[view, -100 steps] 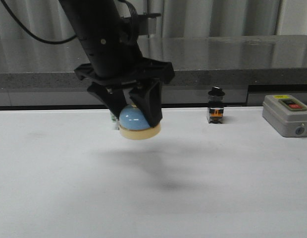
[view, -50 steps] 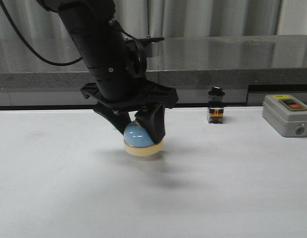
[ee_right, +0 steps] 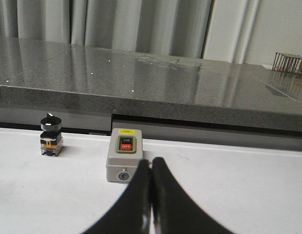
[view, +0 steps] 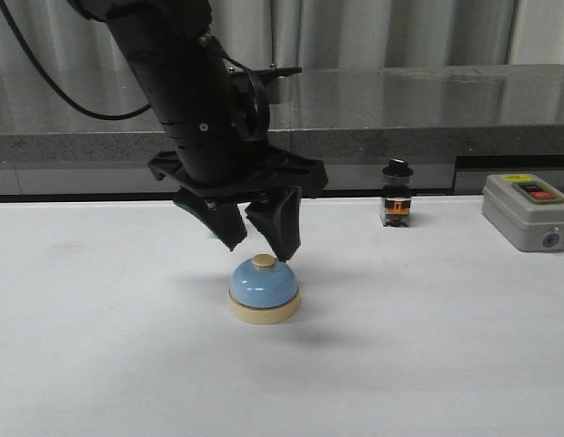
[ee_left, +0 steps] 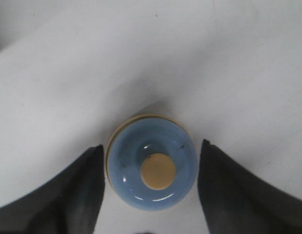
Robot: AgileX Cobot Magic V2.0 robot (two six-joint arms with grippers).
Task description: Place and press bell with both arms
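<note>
The bell (view: 264,290) with its light-blue dome, cream base and cream button stands upright on the white table (view: 428,364). My left gripper (view: 261,244) hangs open just above it, one finger on each side of the button, not touching. In the left wrist view the bell (ee_left: 152,168) lies between the two black fingers (ee_left: 87,190), with small gaps on both sides. My right gripper (ee_right: 151,165) is shut and empty; it shows only in the right wrist view, well above the table in front of the grey box.
A grey box with red and black buttons (view: 526,210) sits at the right edge, also in the right wrist view (ee_right: 124,161). A small black-knobbed switch (view: 397,195) stands at the back, also in the right wrist view (ee_right: 50,135). A dark stone ledge (view: 428,100) runs behind the table.
My left gripper lowered the bell onto the table, opened and let it go. The bell now stands free and the fingers hang just above it.
</note>
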